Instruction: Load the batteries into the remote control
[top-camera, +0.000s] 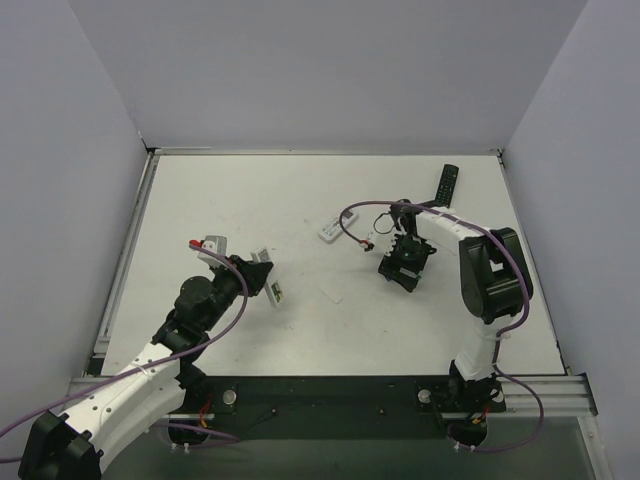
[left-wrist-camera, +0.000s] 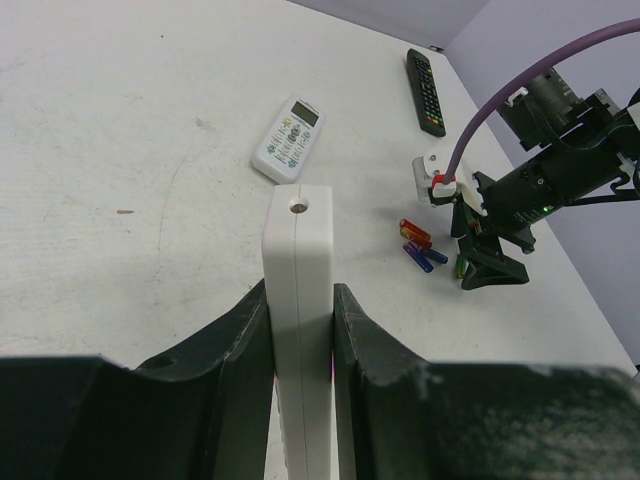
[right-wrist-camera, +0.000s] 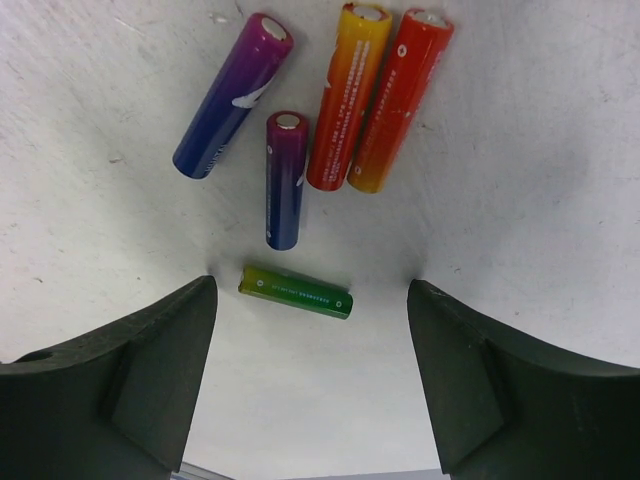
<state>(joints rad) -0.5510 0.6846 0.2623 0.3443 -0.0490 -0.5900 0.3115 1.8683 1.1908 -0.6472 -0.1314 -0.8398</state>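
My left gripper (left-wrist-camera: 300, 292) is shut on the slim white remote control (left-wrist-camera: 298, 250), which stands on edge between the jaws and points away over the table. In the top view that gripper (top-camera: 262, 272) sits at the left with the remote control (top-camera: 274, 292) in it. My right gripper (right-wrist-camera: 311, 300) points down at the table, open, with a jaw on each side of one green battery (right-wrist-camera: 280, 285). The battery lies flat and touches neither jaw. From above, the right gripper (top-camera: 405, 265) is right of centre.
Two red cells (right-wrist-camera: 400, 100) and two blue-purple cells (right-wrist-camera: 232, 95) lie just beyond the green one. A wider white remote with a display (left-wrist-camera: 288, 138) and a black remote (top-camera: 446, 183) lie farther back. A small white piece (top-camera: 332, 297) lies mid-table.
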